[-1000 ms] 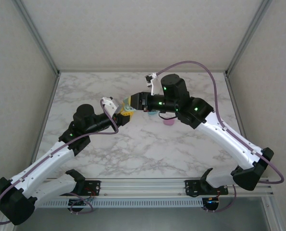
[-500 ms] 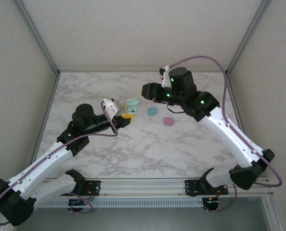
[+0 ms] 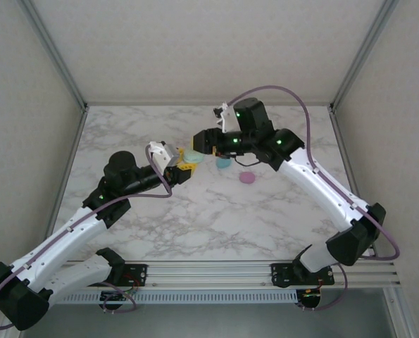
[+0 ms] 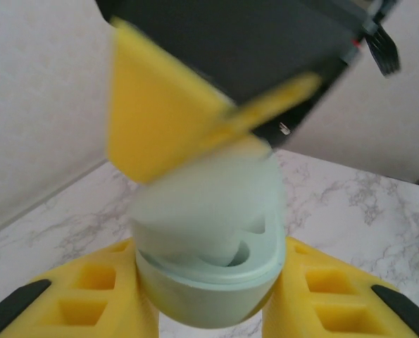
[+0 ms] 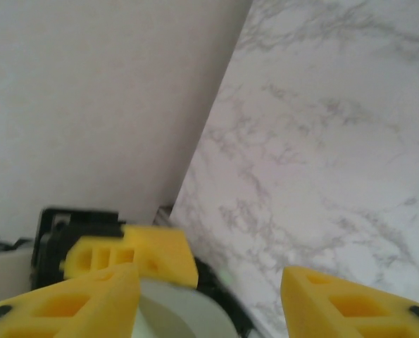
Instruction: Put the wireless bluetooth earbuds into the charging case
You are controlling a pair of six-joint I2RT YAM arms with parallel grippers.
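Pale panel walls [image 3: 209,49] enclose a white marble bench [image 3: 195,225] veined in grey, with both arms reaching toward its middle from the near edge.

The left end effector [image 4: 209,303] is clamped narrowly on a mint-green oval plastic charging case [image 4: 209,260]. Its yellow fingers [image 4: 82,296] press against the lower shell from both sides and hold the case high above the bench. The left wrist view shows the case open, with a curved recess in the lower half and a pale, blurred upper part raised above it. Whether a wireless bluetooth earbud sits in that recess cannot be told; the buds are too small to make out.

The right end effector [image 5: 216,303] hangs directly over the case, its yellow fingers standing apart with a clear gap between them. One finger lies close against the case's raised upper part, but whether it touches cannot be told.

Just right of the two end effectors, a small cyan oval plastic piece [image 3: 224,163] lies on the bench. A small pink oval plastic piece [image 3: 248,177] lies near it, a little closer to the arm bases.
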